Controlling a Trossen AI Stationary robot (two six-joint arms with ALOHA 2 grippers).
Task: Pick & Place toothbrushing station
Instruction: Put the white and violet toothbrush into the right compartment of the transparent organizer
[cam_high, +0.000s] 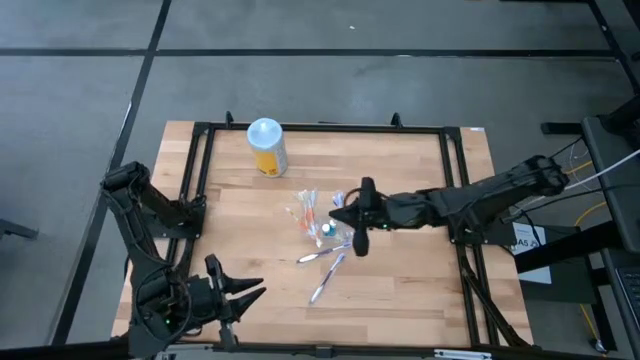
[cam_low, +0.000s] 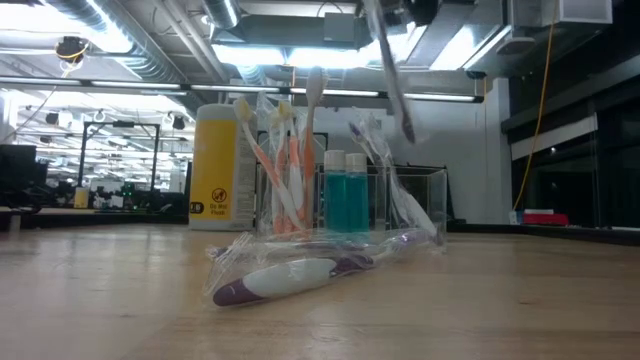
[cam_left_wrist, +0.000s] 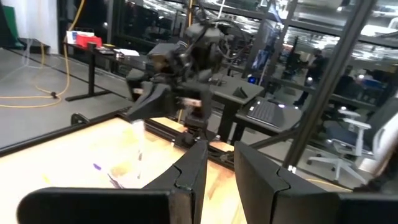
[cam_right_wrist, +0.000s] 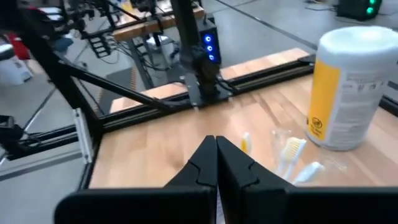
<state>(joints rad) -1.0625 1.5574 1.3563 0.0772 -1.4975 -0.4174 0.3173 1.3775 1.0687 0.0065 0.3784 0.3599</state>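
A clear holder (cam_high: 308, 215) stands at the table's middle with orange-pink and whitish toothbrushes (cam_low: 285, 165) upright in it, next to two teal bottles with white caps (cam_low: 345, 195). A wrapped purple-and-white toothbrush (cam_low: 300, 277) lies flat on the table in front of it, and another one (cam_high: 325, 282) lies nearer the table's front edge. My right gripper (cam_high: 338, 214) is above the holder's right side, shut on a slim whitish toothbrush (cam_low: 392, 75). My left gripper (cam_high: 250, 290) is open and empty near the front left. My right gripper is shut on the slim toothbrush, which shows as a thin whitish strip (cam_right_wrist: 217, 208) between the closed fingers. Its upper end runs out of the low view's top, so the gripped part does not show. The toothbrush hangs tilted, its lower end (cam_low: 407, 132) clear of the table.
A yellow canister with a white lid (cam_high: 266, 147) stands at the back, left of centre. A black metal frame (cam_high: 200, 135) runs round the table top. Bare wood lies to the left and right of the holder.
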